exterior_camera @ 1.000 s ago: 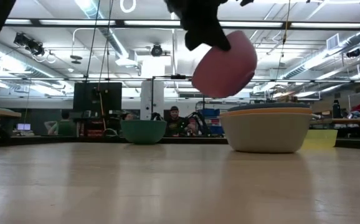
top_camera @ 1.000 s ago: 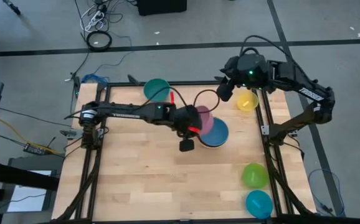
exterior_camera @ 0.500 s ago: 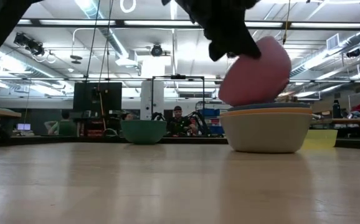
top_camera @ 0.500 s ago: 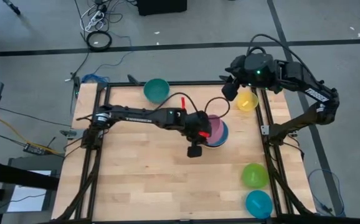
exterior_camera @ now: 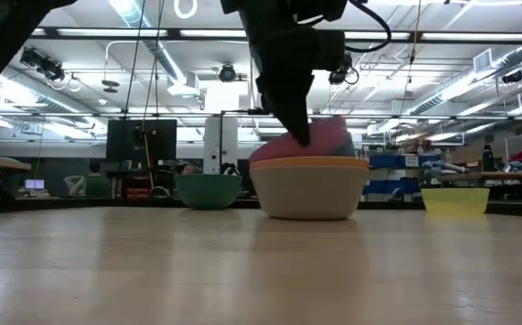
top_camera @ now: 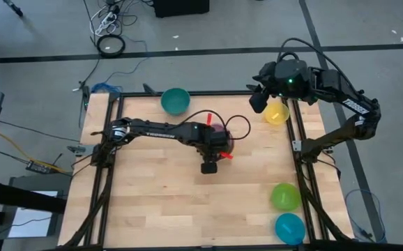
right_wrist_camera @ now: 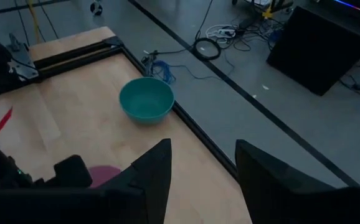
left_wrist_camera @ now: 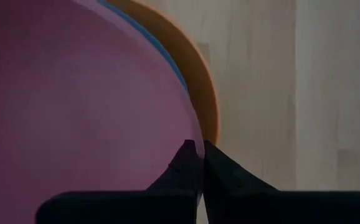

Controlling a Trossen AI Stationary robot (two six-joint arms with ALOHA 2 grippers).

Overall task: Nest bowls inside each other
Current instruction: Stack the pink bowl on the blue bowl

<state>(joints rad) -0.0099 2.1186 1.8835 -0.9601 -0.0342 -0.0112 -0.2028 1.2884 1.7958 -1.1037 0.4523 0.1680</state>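
Note:
A pink bowl [left_wrist_camera: 74,106] sits in the top of a stack at the table's middle: a blue rim [left_wrist_camera: 167,59], an orange rim [left_wrist_camera: 208,93] and a grey-white bowl [exterior_camera: 308,194] at the bottom, standing on the table. My left gripper [left_wrist_camera: 198,152] is shut on the pink bowl; in the high view the arm hides most of the stack [top_camera: 219,131]. My right gripper [right_wrist_camera: 202,168] hangs open and high at the far right, beside the yellow bowl [top_camera: 277,113]. My left gripper pinches the pink bowl's rim [left_wrist_camera: 191,134], one finger inside the bowl and one outside. The fingers come steeply from above, slanting from the table's left. The bowl rests in the blue bowl, its top [exterior_camera: 284,149] showing above the stack's rim.
A teal bowl [top_camera: 175,100] stands at the far left of the table. A lime green bowl [top_camera: 285,196] and a cyan bowl [top_camera: 290,229] stand at the near right corner. Bare wood lies along the near side and the left.
My left gripper has come down with the pink bowl and tipped more steeply downward, lowering the bowl from above the stack into it. The stack has since slid along the table toward the left edge with the gripper.

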